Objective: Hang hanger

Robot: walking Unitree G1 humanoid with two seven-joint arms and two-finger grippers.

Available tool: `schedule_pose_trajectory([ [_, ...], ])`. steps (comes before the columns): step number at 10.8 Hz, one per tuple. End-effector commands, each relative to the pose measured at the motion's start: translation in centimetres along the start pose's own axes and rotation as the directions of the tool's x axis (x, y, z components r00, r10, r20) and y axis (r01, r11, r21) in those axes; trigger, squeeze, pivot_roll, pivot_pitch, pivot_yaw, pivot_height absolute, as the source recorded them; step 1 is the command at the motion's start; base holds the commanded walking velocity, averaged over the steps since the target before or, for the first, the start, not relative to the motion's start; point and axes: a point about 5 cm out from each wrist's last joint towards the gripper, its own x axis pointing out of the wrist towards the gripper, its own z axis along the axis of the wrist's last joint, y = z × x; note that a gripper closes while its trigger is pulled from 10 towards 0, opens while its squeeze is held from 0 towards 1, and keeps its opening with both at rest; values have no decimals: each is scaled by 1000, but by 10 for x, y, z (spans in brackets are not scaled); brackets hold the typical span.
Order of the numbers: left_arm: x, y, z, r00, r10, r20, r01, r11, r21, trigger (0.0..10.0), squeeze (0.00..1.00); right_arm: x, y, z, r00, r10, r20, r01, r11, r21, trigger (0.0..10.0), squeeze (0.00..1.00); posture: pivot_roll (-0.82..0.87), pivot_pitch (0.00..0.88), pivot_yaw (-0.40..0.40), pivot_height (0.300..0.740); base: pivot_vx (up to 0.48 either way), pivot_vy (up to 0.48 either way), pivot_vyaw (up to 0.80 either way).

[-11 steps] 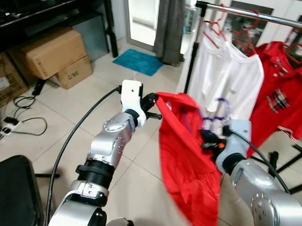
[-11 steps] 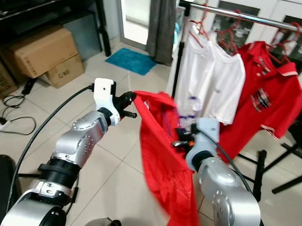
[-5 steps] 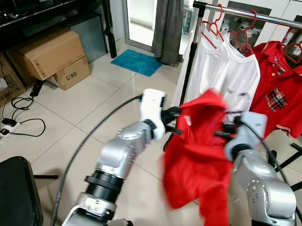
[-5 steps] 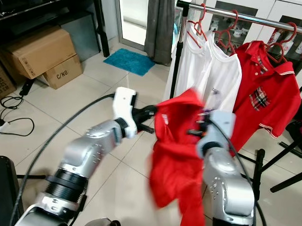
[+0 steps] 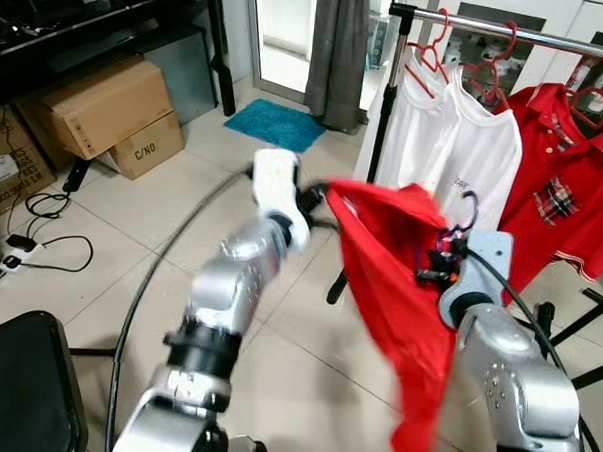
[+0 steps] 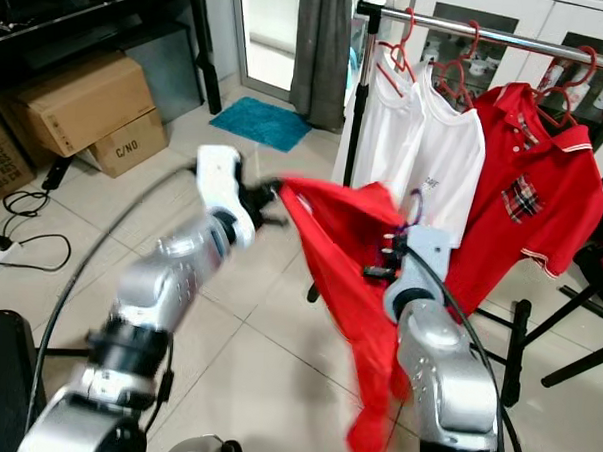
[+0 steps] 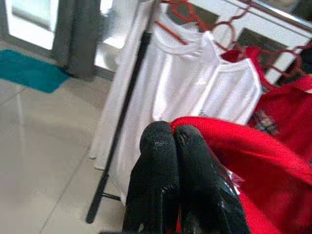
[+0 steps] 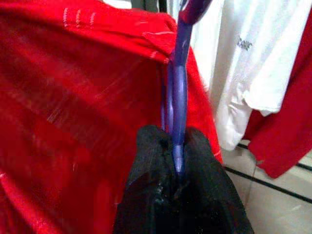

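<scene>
The right gripper (image 8: pixel 178 146) has its fingers clamped on the purple plastic hanger (image 8: pixel 178 92) carrying a red shirt (image 5: pixel 390 270). The left gripper (image 7: pixel 173 141), fingers pressed together, seemingly pinches that shirt's shoulder. Both hold it near the silver metal clothes rail (image 5: pixel 510 30), below the bar.

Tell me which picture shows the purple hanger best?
The right wrist view: the purple hanger rises close-up from the right end effector pinching it. The eye views show just its small hook above the red shirt. The left wrist view shows shirt.

Shirt (image 5: pixel 394 290) between grippers, before clothes rail (image 5: pixel 510 31)
</scene>
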Motion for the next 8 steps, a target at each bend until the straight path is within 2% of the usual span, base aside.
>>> schedule_pose_trajectory([
  [1,-1,16,12,996,72,43,-73,997,13,0,0,-4,-9,4,998,-54,33,53,998,17,0,0,19,2,52,740,0,0,0],
  [2,-1,12,9,999,44,25,-45,999,9,0,0,-3,-12,9,994,-87,64,84,995,45,0,0,17,1,54,740,0,0,0],
  [3,-2,-13,-6,992,-113,-60,115,993,22,0,0,-1,-10,13,994,-80,71,77,996,38,0,0,16,0,54,740,0,0,0],
  [5,-5,-48,-13,954,-288,-82,289,957,8,0,0,2,-2,15,996,-43,81,40,999,34,0,0,16,0,51,740,0,0,0],
  [6,-1,-38,-13,975,-200,-96,205,978,45,6431,0,2,2,16,996,-16,91,12,999,44,0,0,18,0,48,740,0,0,0],
  [7,1,-29,-11,986,-138,-91,144,987,67,10000,0,2,3,18,995,-4,99,0,999,42,0,0,16,0,49,740,0,0,0],
  [8,0,-19,-1,990,-132,-45,133,991,28,10000,1000,2,5,19,994,15,110,-20,999,41,0,0,18,0,50,740,0,0,0],
])
